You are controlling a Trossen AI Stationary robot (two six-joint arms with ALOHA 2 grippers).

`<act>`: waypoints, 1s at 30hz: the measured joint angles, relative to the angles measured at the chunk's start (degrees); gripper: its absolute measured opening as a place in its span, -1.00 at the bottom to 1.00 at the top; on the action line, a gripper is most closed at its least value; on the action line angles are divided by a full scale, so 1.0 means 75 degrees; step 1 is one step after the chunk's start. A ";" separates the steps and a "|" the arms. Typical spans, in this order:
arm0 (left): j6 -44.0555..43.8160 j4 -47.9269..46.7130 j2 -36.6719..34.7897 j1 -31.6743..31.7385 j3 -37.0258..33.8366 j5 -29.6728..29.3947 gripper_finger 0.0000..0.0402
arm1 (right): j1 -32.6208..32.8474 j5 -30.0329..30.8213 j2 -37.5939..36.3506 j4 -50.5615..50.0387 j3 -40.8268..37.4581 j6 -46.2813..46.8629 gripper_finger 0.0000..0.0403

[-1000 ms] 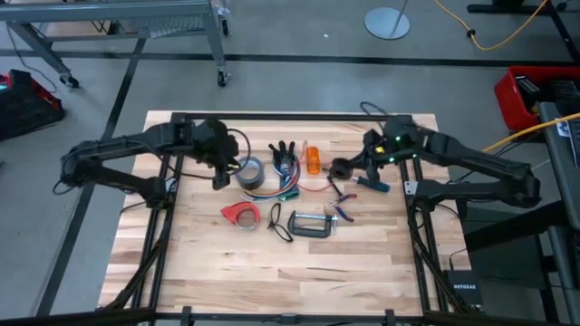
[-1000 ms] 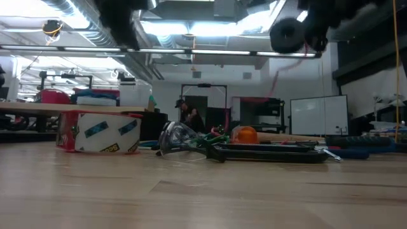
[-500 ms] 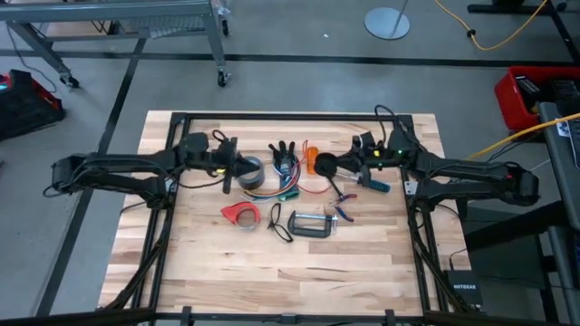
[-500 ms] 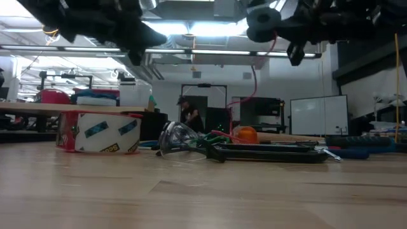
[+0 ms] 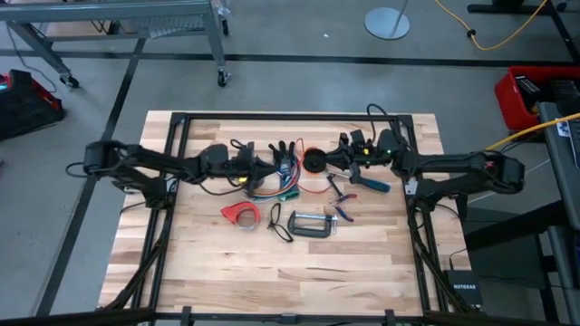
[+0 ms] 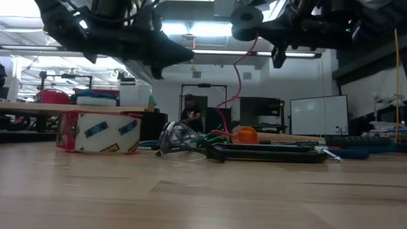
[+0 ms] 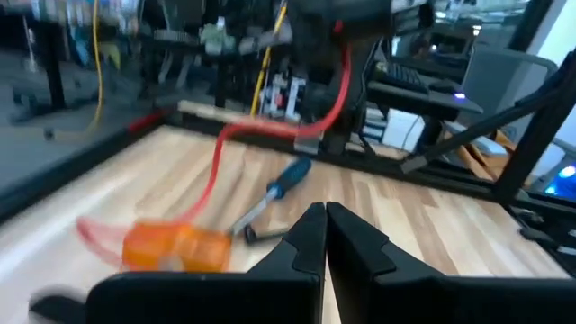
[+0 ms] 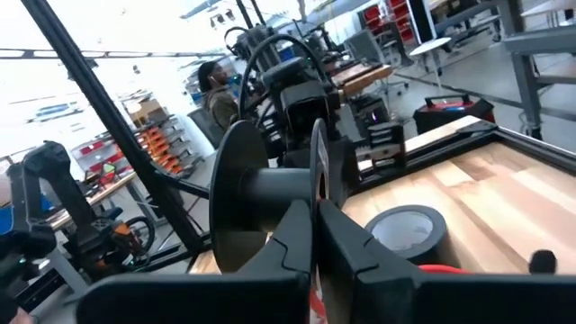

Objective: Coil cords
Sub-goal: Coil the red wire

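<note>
High view: the cords (image 5: 276,178) lie mid-table just beside the grey tape roll (image 5: 251,172). The left gripper (image 5: 260,167) hangs over that roll, well above the bundle's edge; the right gripper (image 5: 319,161) holds a black spool (image 5: 313,161) beyond the cords.

Low view: a red wire (image 6: 234,83) hangs from the spool (image 6: 247,15).

Left wrist view: fingers (image 7: 309,236) pressed together, pinching nothing.

Right wrist view: fingers (image 8: 297,229) pinch the spool's flange (image 8: 317,166).
</note>
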 joint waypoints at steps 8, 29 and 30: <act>0.0558 0.0116 0.0793 -0.0003 0.0778 -0.0089 -0.98 | 0.0000 -0.0119 0.0161 0.0235 0.0000 -0.0001 -0.98; 0.2152 0.0041 0.2509 -0.0041 0.2001 -0.1183 -0.23 | 0.0000 -0.0386 0.0146 0.1188 0.0006 0.0213 -0.98; 0.2151 0.0045 0.2509 -0.0035 0.2001 -0.1275 -0.24 | 0.0000 -0.0411 0.0147 0.1187 0.0006 0.0232 -0.98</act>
